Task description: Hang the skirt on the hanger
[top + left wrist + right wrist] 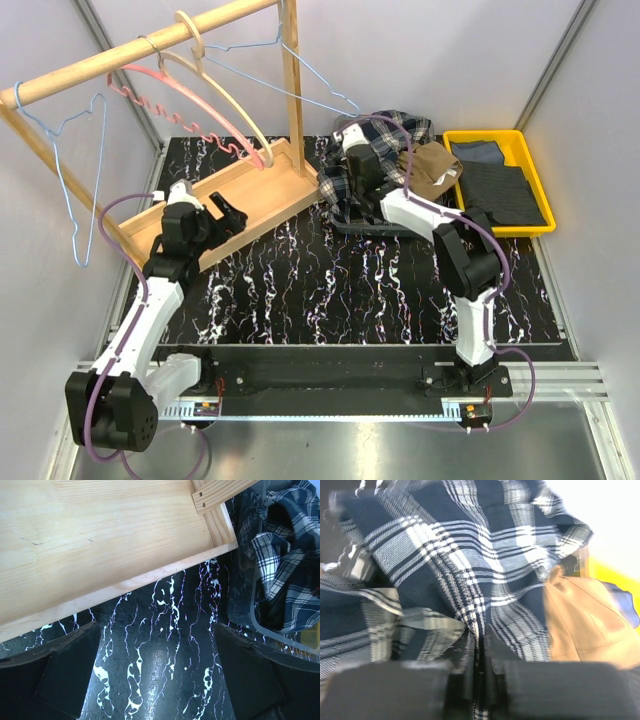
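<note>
The right gripper's (pixel 477 652) jaws are pressed almost together, pinching a fold of the plaid skirt (pixel 470 565), while the left gripper's (pixel 157 650) jaws are spread wide with nothing between them. The right arm rises from its base, bends at the elbow and reaches forward and to the left, with its wrist tipped down into the skirt heap. The left arm stretches up and forward, and its gripper hovers over the marbled table (pixel 330 285) just beside the near edge of the wooden rack's (pixel 235 195) base. A brown garment (pixel 432 170) lies crumpled between the skirt and the yellow tray (pixel 535 170), touching both, and no gripper holds it. Four hangers hang on the rack's rail: a light-blue wire hanger (pixel 78 185) at the left end, a pink wavy hanger (pixel 190 120), a pale wooden hanger (pixel 225 95), and a second light-blue wire hanger (pixel 285 88) by the upright. The yellow tray holds dark grey folded cloth (pixel 505 190).
</note>
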Robot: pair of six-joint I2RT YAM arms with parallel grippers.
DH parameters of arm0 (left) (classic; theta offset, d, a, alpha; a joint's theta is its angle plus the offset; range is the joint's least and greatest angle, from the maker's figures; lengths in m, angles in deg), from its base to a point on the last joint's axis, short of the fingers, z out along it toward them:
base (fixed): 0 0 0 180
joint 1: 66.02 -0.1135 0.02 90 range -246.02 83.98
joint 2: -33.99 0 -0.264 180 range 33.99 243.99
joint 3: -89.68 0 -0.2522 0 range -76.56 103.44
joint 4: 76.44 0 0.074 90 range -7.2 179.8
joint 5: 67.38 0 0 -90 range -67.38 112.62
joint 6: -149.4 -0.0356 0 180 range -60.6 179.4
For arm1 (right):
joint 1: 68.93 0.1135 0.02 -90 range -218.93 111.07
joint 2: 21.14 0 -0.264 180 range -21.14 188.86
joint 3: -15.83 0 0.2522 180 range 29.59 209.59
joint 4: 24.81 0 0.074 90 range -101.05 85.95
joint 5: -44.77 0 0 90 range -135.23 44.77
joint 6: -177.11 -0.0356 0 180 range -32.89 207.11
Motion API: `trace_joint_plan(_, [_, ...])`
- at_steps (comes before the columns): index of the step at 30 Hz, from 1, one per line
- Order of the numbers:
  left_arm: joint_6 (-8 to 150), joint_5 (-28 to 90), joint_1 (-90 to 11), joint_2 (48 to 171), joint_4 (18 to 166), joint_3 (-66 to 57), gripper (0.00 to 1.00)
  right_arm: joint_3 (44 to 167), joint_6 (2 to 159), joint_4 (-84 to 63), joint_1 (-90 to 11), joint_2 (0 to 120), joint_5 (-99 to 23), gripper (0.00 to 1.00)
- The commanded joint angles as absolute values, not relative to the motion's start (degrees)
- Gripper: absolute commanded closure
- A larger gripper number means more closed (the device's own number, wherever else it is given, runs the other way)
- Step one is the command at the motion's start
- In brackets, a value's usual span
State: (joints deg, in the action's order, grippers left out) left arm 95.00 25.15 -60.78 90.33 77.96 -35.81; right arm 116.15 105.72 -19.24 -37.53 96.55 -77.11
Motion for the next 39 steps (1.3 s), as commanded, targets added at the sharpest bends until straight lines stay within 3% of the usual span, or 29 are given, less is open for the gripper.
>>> trace_joint_plan(1, [94.73,26.93,-60.92,90.16,81.01,-35.95,0.01,115.47,104.70,-20.81,-37.55,86.10,-81.97,1.00])
trace_joint_plan(11, [95.26,29.38,-60.92,88.93,81.53,-36.22,0.01,114.05,100.30,-11.67,-37.55,70.20,-76.72,1.00])
trace_joint_plan(18, [95.26,30.79,-60.92,86.82,81.80,-36.92,0.01,119.93,98.80,-3.34,-37.55,59.83,-70.47,1.00])
trace_joint_plan(31, [94.47,38.43,-60.48,82.42,86.18,-38.59,0.01,131.80,94.68,6.61,-37.55,51.64,-61.75,1.00])
trace_joint_plan(39, [93.15,47.84,-48.98,83.03,99.36,-45.70,0.01,118.64,83.71,12.50,-37.55,47.17,-57.80,1.00])
